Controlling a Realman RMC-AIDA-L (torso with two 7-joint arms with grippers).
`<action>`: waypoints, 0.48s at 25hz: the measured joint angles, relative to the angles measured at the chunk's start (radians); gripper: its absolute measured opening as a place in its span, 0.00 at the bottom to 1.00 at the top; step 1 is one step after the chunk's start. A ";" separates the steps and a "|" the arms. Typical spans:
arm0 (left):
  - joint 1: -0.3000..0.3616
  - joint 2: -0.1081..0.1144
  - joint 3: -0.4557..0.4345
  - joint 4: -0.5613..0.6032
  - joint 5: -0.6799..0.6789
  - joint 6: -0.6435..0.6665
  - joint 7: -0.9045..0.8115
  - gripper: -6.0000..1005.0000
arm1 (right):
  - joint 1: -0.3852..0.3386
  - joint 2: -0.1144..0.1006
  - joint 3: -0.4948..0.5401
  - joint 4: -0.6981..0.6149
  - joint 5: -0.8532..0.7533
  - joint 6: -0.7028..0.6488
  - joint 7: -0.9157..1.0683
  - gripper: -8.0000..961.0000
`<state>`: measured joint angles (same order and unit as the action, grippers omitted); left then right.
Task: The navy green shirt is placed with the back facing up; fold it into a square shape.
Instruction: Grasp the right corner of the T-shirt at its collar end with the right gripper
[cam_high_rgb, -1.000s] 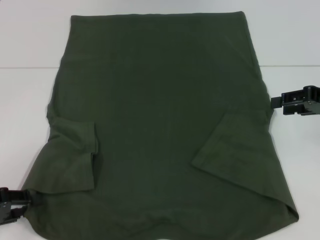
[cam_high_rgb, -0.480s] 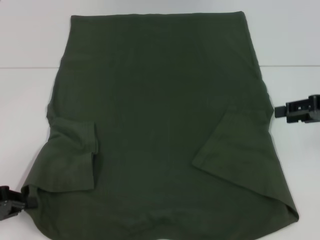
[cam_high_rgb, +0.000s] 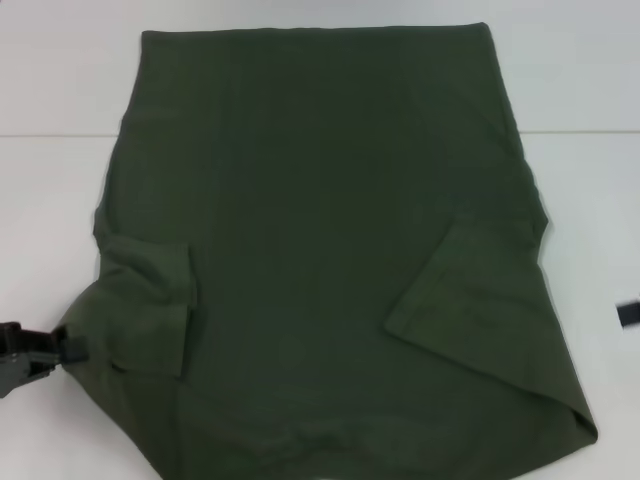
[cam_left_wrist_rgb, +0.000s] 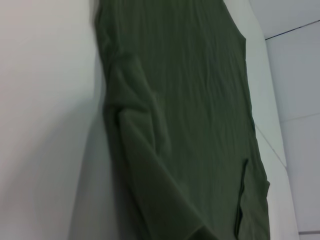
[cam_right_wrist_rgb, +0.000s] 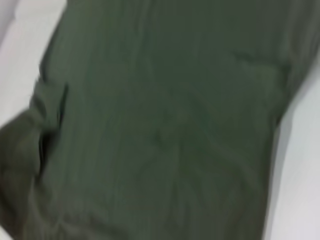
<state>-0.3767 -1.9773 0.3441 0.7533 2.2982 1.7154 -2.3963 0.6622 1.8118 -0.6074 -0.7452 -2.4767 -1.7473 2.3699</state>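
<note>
Both sleeves folded onto navy green shirt; left gripper clenched on near-left corner, lengthwise fold next.

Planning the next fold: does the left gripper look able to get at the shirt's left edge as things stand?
Probably yes: the left gripper is right at the navy green shirt's left edge, near the folded-in sleeve, with nothing between them.

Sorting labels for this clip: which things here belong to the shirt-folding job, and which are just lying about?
Part of the job:
- navy green shirt
- left gripper at the shirt's near left edge
- right gripper off to the right

Just there:
- white table
</note>
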 joint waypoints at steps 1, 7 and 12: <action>-0.005 0.000 0.001 -0.003 0.000 -0.006 0.000 0.02 | -0.001 0.002 0.000 -0.003 -0.010 -0.010 -0.004 0.61; -0.023 -0.004 0.007 -0.012 0.006 -0.031 0.001 0.02 | -0.016 0.041 0.000 0.001 -0.027 -0.032 -0.077 0.61; -0.026 -0.001 0.005 -0.031 0.000 -0.045 0.001 0.02 | -0.035 0.088 -0.003 0.003 -0.063 0.002 -0.118 0.61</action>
<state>-0.4029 -1.9781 0.3490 0.7224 2.2982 1.6703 -2.3954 0.6272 1.8993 -0.6106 -0.7417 -2.5401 -1.7457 2.2520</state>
